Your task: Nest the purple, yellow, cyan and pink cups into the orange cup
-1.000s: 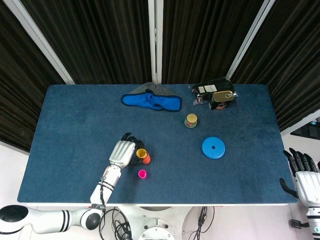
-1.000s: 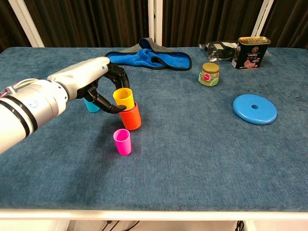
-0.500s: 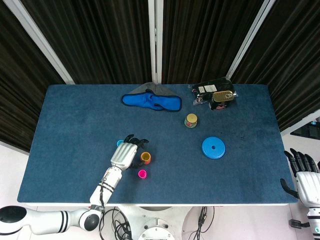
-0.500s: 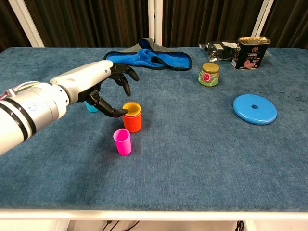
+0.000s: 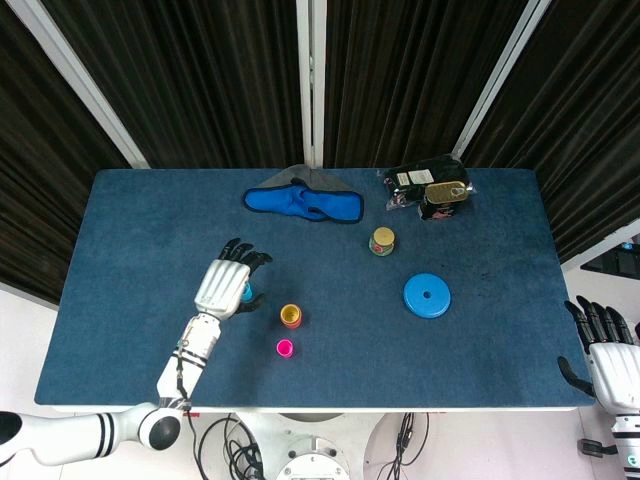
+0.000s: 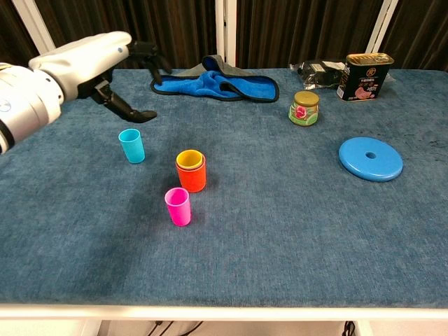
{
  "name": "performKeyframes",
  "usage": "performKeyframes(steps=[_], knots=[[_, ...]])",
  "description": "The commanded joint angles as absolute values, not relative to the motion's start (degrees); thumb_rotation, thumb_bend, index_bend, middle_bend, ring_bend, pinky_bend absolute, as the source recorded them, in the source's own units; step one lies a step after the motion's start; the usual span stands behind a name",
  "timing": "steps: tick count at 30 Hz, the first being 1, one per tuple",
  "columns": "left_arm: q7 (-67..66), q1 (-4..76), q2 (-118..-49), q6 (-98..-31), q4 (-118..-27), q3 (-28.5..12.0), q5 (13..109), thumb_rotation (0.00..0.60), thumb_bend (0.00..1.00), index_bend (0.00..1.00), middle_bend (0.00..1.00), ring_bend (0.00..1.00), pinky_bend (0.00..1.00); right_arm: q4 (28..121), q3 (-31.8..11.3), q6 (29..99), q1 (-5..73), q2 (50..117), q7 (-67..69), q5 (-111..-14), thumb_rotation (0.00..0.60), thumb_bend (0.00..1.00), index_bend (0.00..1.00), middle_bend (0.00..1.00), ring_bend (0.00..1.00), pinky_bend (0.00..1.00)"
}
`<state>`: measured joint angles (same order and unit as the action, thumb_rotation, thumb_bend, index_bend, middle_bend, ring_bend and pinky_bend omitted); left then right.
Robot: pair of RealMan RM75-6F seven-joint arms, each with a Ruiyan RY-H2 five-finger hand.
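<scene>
Cyan cup (image 6: 131,145) apart, left hand (image 6: 105,56) spread

This looks like a robotics lab or test booth, not a home. A table (image 5: 140,260) covered in blue felt-like cloth stands before black pleated curtains (image 5: 200,70) hung between pale metal frame posts (image 5: 310,80). Loose cables (image 5: 235,440) hang below the table's front edge, over a plain white floor (image 5: 20,320).
</scene>
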<state>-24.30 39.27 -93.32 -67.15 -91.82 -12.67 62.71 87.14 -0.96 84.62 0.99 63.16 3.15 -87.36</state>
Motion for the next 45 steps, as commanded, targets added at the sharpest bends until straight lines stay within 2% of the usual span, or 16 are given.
performKeyframes(steps=[1, 10, 22, 30, 45], knots=[[-25.0, 38.4, -90.9, -64.6, -90.7, -12.6, 58.3, 0.600, 0.24, 0.30, 0.32, 0.12, 0.09, 88.1, -1.0, 85.6, 0.8, 62.7, 2.7, -88.0, 0.600, 0.29, 0.00, 0.00, 0.00, 0.00], [-18.6, 38.0, -90.4, -59.0, -85.1, -11.3, 57.6, 0.600, 0.24, 0.30, 0.32, 0.11, 0.09, 90.0, -1.0, 86.1, 0.6, 62.0, 0.5, -88.1, 0.600, 0.29, 0.00, 0.00, 0.00, 0.00], [-15.7, 38.6, -92.9, -55.6, -81.1, -10.8, 56.6, 0.600, 0.24, 0.30, 0.32, 0.11, 0.09, 90.2, -1.2, 85.2, 0.9, 62.1, -0.3, -87.4, 0.600, 0.30, 0.00, 0.00, 0.00, 0.00], [-15.9, 39.8, -94.7, -55.4, -79.2, -11.4, 57.4, 0.600, 0.24, 0.32, 0.35, 0.11, 0.10, 89.8, -1.3, 84.6, 1.0, 62.2, 0.4, -86.6, 0.600, 0.30, 0.00, 0.00, 0.00, 0.00], [-18.2, 40.1, -96.4, -56.5, -76.5, -11.2, 57.3, 0.600, 0.24, 0.44, 0.46, 0.17, 0.12, 88.7, -1.2, 84.5, 0.9, 62.3, 1.6, -86.5, 0.600, 0.30, 0.00, 0.00, 0.00, 0.00]])
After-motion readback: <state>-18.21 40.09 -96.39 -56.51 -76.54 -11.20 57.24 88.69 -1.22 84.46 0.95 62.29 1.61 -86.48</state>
